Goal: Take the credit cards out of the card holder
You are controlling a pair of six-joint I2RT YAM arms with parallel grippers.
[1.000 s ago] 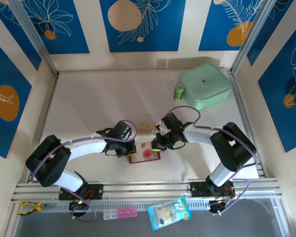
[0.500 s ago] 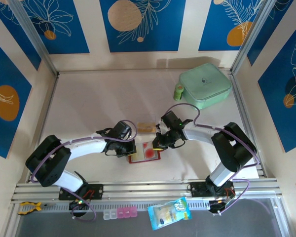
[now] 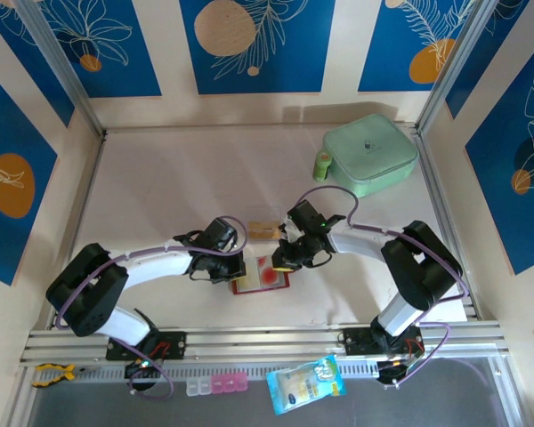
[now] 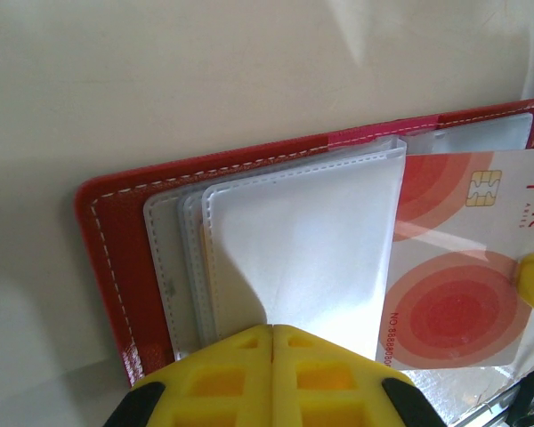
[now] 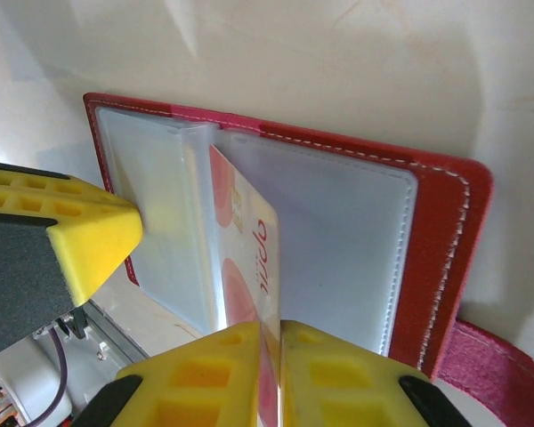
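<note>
Red card holder point(image 4: 107, 231), open on desk point(image 4: 249, 71): left hand point(image 4: 272, 334) pinched on its clear pocket point(image 4: 311, 231); right hand point(image 5: 271, 331) part open around white-and-red card point(image 5: 249, 240), half out of holder; tan card point(image 3: 265, 229) lies beyond holder.

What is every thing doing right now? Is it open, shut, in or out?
card holder: open, lying flat.
white and red card: partly out of a clear pocket, between the right gripper's fingers.
tan card: out, lying beyond the card holder.
left gripper: shut on a clear pocket.
right gripper: part open around the white and red card.
mint-green case: closed.
</note>
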